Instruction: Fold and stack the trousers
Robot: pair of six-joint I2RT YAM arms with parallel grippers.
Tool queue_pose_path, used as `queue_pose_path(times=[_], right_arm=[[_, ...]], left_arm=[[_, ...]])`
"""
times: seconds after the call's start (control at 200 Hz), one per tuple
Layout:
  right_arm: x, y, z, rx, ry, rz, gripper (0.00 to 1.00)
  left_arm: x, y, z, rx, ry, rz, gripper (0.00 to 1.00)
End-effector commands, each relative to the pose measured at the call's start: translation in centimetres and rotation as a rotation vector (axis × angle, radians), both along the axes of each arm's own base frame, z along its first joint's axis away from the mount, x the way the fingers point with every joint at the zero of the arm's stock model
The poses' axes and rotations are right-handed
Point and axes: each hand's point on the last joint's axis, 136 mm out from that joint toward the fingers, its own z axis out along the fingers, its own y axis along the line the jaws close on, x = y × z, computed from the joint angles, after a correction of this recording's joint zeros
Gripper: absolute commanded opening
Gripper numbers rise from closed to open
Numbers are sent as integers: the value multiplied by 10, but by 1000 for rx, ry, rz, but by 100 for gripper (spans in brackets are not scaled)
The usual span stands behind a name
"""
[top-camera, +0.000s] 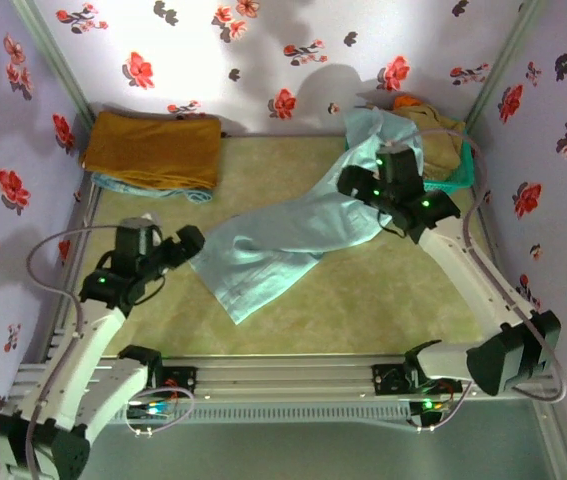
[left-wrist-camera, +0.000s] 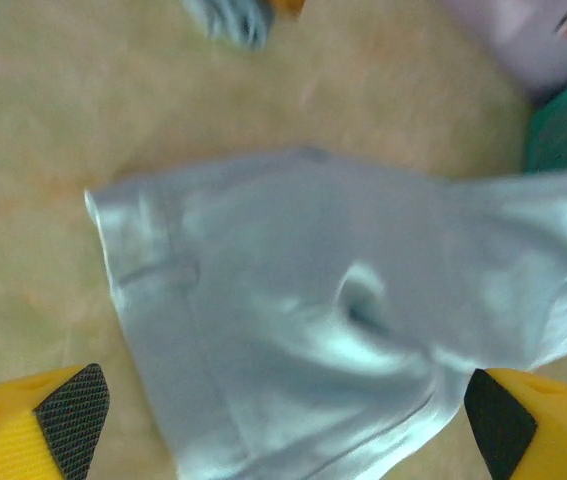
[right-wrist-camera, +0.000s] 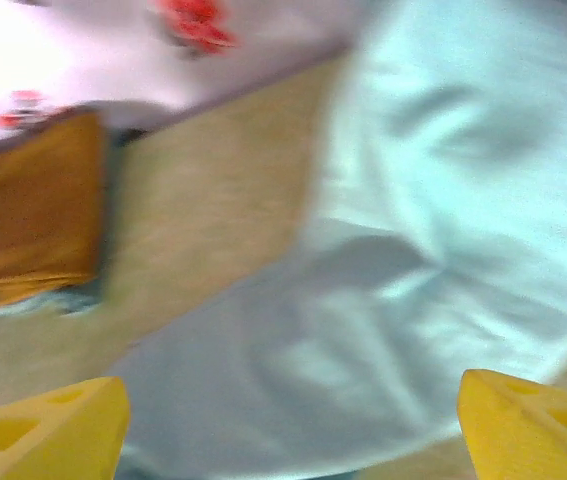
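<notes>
Zero folds: trousers (top-camera: 273, 250) lay rumpled, centre to upper right.
Left gripper (left-wrist-camera: 288, 420), right gripper (right-wrist-camera: 293, 420): spread, empty.
Remaining: all folding, stacking.

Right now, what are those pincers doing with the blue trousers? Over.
Left pincer open, right pincer open, neither gripping. Trousers sprawled unfolded across table, far end up at green basket. Mustard cloth back left, well apart.

Quick count, folks: one pair of pale blue-grey trousers (top-camera: 283, 240), one folded mustard-brown cloth (top-camera: 153, 145), one light blue folded piece (top-camera: 148, 188), one teal basket (top-camera: 451, 172), and two robot arms, so a left arm (top-camera: 88, 350) and a right arm (top-camera: 468, 275).
</notes>
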Motion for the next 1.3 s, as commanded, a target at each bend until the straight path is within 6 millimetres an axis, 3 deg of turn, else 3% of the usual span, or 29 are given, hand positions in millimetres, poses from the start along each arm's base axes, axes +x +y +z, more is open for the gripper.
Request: queue_pose_path(times=[0.0,0.15,0.3,0.39,0.48,0.55,0.585,0.66,0.725,0.79,0.895,1.1,1.295], right_arm=[[1,-40,-52,47,92,-107,91],[9,-75,-106,144,158,-183,95],[27,-75,-144,232,177,-162,91],[44,-74,-157,261,155,-147,78],[57,-72,-164,278,144,-133,57],[66,-74,-169,271,145,-132,37],[69,-75,-170,265,146,-134,28],[70,-76,-167,259,148,-132,4],[65,-78,-156,255,125,-139,0],[55,-81,-137,251,89,-156,0],[34,-89,-98,227,13,-188,0],[-19,-95,7,204,-191,-189,0],[-67,-84,103,239,-385,-133,0]], left_arm=[[-11,-21,-22,18,34,-53,95],[-33,-60,-53,128,77,-185,96],[-46,-104,-85,251,83,-334,98],[-48,-122,-110,317,103,-397,96],[-46,-128,-134,361,135,-422,85],[-46,-127,-147,378,154,-423,69],[-46,-127,-150,385,158,-423,58],[-45,-120,-150,414,161,-404,24],[-43,-113,-140,442,141,-392,0],[-40,-103,-121,473,101,-369,0],[-32,-82,-71,477,6,-307,0],[-25,-25,32,425,-133,-175,0],[-33,5,94,416,-231,-118,0]])
